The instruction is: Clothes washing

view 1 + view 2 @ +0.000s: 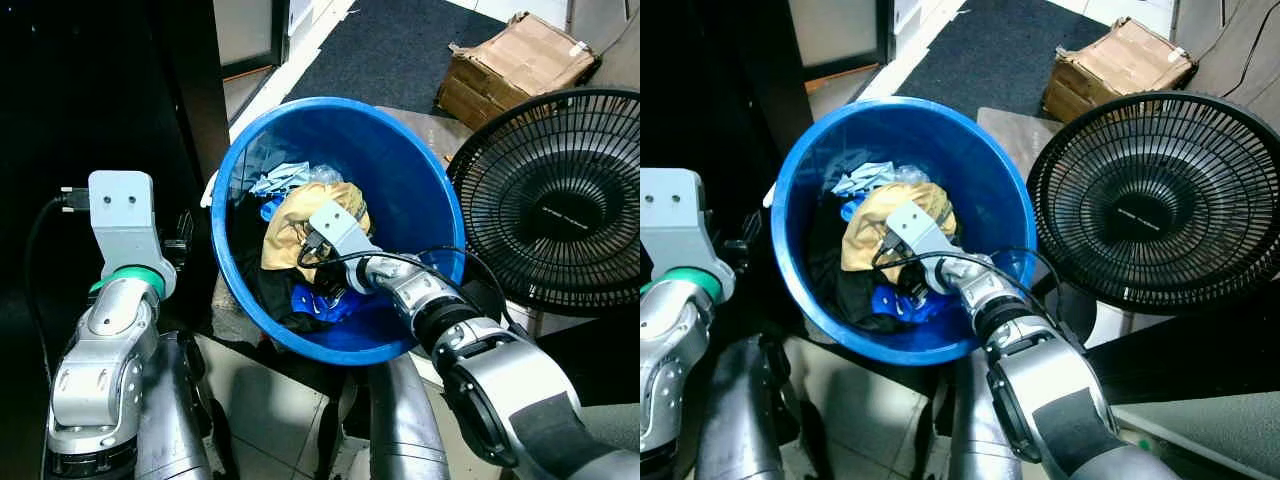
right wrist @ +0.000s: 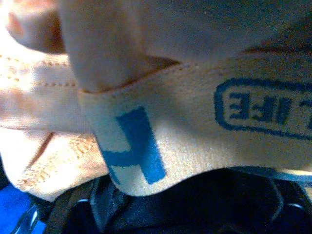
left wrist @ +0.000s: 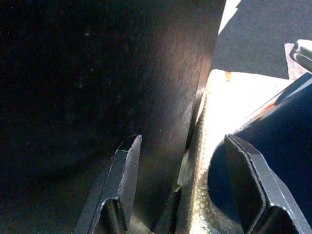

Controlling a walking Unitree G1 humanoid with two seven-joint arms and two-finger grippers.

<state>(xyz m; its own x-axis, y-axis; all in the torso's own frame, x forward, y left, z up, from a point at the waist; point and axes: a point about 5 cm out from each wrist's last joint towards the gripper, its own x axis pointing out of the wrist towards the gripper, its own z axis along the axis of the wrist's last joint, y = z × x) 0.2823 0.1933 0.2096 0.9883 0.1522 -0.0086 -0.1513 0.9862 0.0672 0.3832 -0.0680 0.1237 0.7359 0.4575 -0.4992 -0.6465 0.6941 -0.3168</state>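
Note:
A blue plastic bucket (image 1: 420,170) stands on the floor right in front of me, with laundry piled inside. A tan garment (image 1: 290,225) with blue lettering lies on top, over a light blue cloth (image 1: 282,178), a bright blue cloth (image 1: 322,303) and black fabric (image 1: 262,283). My right arm reaches down into the bucket, and my right gripper (image 1: 323,270) is sunk in the pile beside the tan garment (image 2: 195,141), which lies pressed up against the wrist camera. My left gripper (image 3: 183,142) is held outside the bucket's left side, open with nothing between its fingers (image 3: 124,165).
A black floor fan (image 1: 560,195) stands close on the bucket's right. A cardboard box (image 1: 515,65) sits behind it, next to a dark mat (image 1: 400,45). A dark cabinet (image 1: 100,80) rises on the left. Pale tiles (image 1: 265,410) lie below.

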